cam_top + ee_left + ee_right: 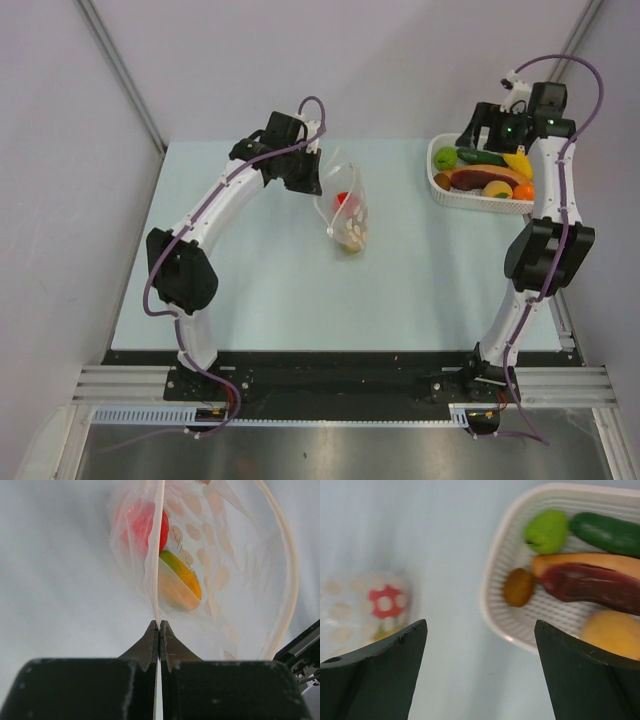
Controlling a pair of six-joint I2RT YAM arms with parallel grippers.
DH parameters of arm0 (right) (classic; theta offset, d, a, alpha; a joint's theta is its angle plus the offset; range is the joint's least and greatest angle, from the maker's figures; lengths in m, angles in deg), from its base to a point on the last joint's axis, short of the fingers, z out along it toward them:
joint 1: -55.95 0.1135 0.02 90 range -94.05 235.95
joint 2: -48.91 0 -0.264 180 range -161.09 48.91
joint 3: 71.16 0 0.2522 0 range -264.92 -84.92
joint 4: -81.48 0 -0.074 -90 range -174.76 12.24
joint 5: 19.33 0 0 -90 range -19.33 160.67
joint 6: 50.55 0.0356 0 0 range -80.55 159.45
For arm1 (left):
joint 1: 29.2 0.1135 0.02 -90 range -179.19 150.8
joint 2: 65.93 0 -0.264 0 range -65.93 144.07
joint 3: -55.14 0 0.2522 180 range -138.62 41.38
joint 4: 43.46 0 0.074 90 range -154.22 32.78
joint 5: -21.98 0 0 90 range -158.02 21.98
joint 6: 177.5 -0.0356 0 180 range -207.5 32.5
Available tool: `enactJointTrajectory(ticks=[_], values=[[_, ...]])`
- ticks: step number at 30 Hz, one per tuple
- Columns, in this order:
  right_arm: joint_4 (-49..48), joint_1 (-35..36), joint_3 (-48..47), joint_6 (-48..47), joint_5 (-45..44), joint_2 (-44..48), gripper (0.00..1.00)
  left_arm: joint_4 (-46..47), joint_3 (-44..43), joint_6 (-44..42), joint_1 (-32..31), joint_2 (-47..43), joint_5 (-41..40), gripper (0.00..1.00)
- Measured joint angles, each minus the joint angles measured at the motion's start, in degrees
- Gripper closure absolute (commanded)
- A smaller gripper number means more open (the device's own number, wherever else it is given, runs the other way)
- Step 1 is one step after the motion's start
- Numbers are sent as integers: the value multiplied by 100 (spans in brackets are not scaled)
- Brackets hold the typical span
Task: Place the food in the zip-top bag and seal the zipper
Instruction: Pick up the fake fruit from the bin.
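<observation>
filling step: my left gripper [159,626] clenched on rim of clear white-dotted plastic bag [235,570], right gripper [480,670] spread open over white lattice basket [489,587]; next, grab another toy food [547,530].

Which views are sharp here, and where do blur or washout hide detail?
Top external: evenly lit and sharp, with the zip-top bag clear. Left wrist: the dark fingers are crisp, but the pale bag film washes out and hazes the food inside. Right wrist: soft throughout, the basket and bag both blurred.
</observation>
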Motion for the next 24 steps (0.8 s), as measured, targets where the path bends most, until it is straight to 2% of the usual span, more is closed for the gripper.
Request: enactJointTrajectory(ticks=[5, 13, 18, 24], values=[[205, -474, -490, -455, -986, -826, 0, 2, -70, -2, 0, 4, 17, 100], [575, -498, -634, -1016, -2437, -1611, 0, 0, -70, 0, 2, 26, 39, 100], [573, -487, -780, -1104, -2828, -2011, 0, -2, -70, 0, 7, 83, 46, 100], [551, -476, -824, -1104, -2857, -2363, 1, -4, -70, -2, 17, 140, 50, 100]])
